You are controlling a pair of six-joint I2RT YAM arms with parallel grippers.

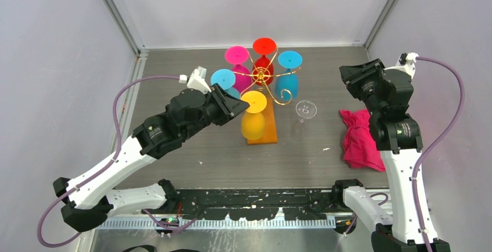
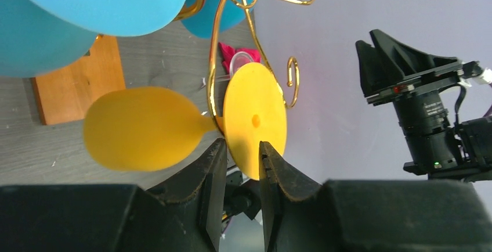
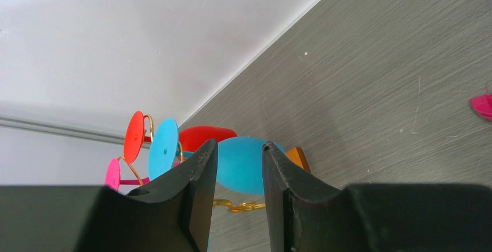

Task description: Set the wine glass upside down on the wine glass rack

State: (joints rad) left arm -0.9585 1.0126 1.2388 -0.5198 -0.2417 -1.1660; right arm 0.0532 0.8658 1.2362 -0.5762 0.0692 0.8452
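Top external view first. Where does the wine glass rack (image 1: 264, 76) stand?

— At the middle of the bench (image 1: 191, 153), on its wooden base (image 1: 271, 125). I note the yellow wine glass (image 1: 253, 121) hanging bowl-down from the near arm, foot uppermost. A pink glass (image 1: 237, 54), a red glass (image 1: 264, 46), a blue glass (image 1: 289, 59) and a lighter blue glass (image 1: 223, 78) hang on the other arms.

— Left claw?

— On the left wrist view my left claw (image 2: 242, 143) stands narrow, one finger (image 2: 212, 168) on each side of the yellow foot's rim. I cannot tell whether it presses on the foot. The stem sits in the gold wire.

— Right claw?

— My right claw (image 3: 239, 144) hangs above the bench at the right, gap narrow, nothing between its fingers, pointed toward the rack.

— Other items?

— A clear glass (image 1: 306, 110) stands on the bench just right of the base; a pink cloth (image 1: 361, 141) lies further right, beside the right arm.
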